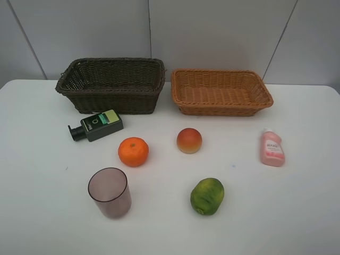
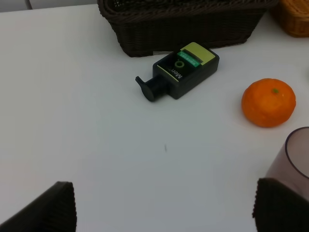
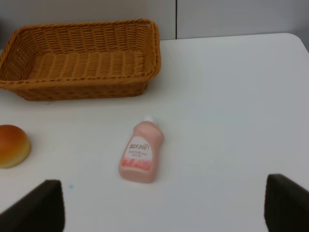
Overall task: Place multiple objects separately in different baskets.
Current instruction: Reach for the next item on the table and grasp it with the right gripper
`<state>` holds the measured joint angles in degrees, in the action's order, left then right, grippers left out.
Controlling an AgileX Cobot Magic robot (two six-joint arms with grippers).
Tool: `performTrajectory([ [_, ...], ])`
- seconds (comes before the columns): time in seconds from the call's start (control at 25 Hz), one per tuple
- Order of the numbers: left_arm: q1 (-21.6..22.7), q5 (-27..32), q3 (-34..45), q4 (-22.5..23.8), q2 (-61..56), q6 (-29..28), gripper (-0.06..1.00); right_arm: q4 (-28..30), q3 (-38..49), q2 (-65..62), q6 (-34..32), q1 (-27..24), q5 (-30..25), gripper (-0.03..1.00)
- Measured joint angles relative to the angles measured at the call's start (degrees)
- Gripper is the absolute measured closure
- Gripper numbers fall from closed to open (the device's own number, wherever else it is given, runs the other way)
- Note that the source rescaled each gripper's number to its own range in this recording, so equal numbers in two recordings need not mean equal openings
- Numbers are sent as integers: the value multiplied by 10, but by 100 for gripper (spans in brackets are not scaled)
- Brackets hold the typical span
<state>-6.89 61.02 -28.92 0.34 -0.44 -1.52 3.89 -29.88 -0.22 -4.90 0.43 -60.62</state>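
Two wicker baskets stood side by side at the back of the white tabletop (image 1: 42, 186), the dark brown basket (image 1: 114, 101) on the left and the orange-tan basket (image 1: 220, 109) on the right. Every object sat in front of them.

The dark green pump bottle (image 1: 98, 126) lay on its side just before the brown basket. Its label read "Men" beside a green ring. The small pink bottle (image 1: 272, 148) lay flat near the tan basket, cap toward it, and the writing on its white label was too small to read.

The orange (image 1: 133, 151) and the red-yellow fruit (image 1: 189, 140) sat mid-table. The mauve cup (image 1: 110, 192) stood upright nearer the front, with the green mottled fruit (image 1: 207, 196) to its right.

The left tool (image 2: 164, 208) hung with its fingers wide apart over bare tabletop, the cup just beside one finger. The right tool (image 3: 161, 205) was spread too, gripping nothing, with the pink bottle ahead of it.
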Motion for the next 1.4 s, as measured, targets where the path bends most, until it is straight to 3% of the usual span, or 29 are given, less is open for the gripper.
performTrajectory([
  [1.4,0,0,0,0,0,0,-1,0,0,0,0,0,0,20],
])
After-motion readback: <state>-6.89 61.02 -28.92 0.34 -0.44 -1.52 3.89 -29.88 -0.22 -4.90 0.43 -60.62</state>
